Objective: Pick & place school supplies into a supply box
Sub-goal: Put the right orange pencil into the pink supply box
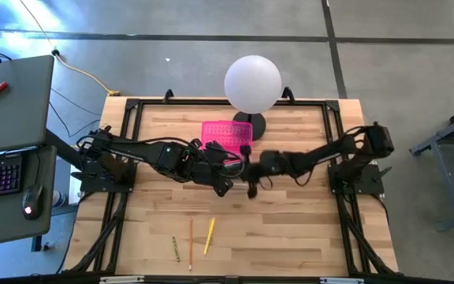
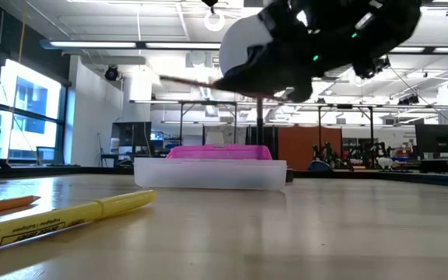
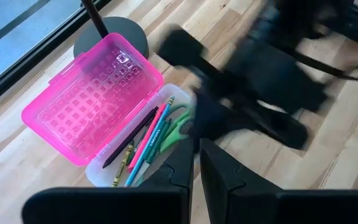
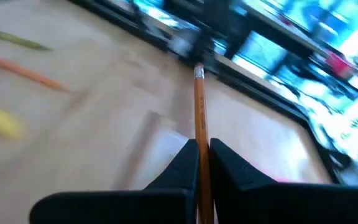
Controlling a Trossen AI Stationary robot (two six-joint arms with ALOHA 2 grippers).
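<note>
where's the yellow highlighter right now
In the high view the yellow highlighter lies on the table's near edge, left of centre, just right of the orange pencil. It is well clear of the pink-lidded supply box.

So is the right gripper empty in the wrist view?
No: the right gripper is shut on a brown pencil that sticks out forward between its two dark fingers.

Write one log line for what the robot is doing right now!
right gripper: shut on brown pencil, lifted | left gripper: near open pencil case | left on table: yellow highlighter, orange pencil
</note>
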